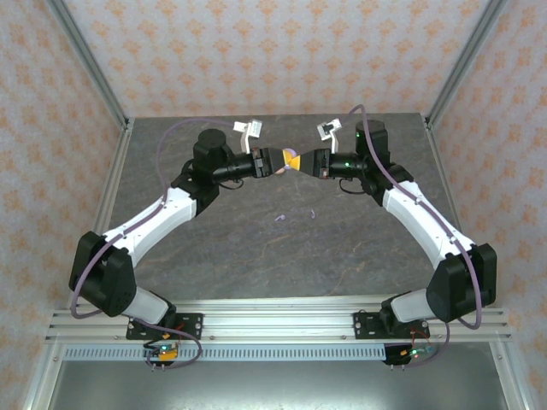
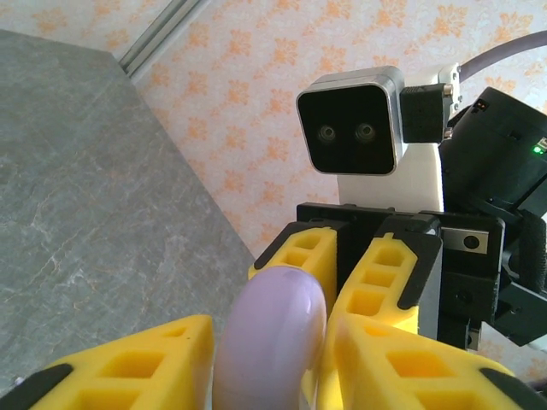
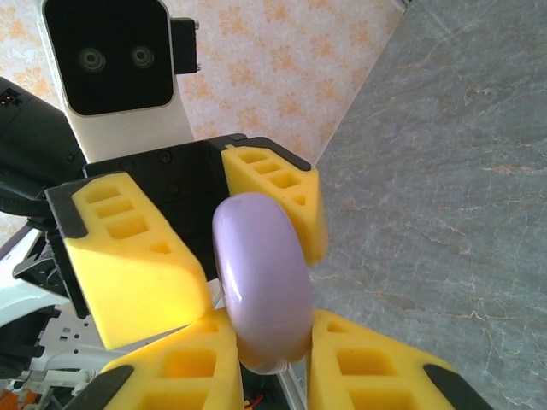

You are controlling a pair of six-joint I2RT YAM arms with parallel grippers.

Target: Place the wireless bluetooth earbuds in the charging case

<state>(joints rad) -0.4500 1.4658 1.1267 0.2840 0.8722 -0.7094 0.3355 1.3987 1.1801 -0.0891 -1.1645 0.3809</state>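
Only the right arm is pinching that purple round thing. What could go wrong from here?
Only the right gripper pinches the smooth, rounded lilac case above the table; if it pulls unevenly, the case could slip and drop. Two lilac earbuds lie loose on the table nearby, so a falling case might scatter them.

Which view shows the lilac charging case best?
Right wrist: the lilac case shows close, edge-on and nearly whole. Left wrist cuts off its lower part at the frame edge; top external shows it as a tiny distant speck.
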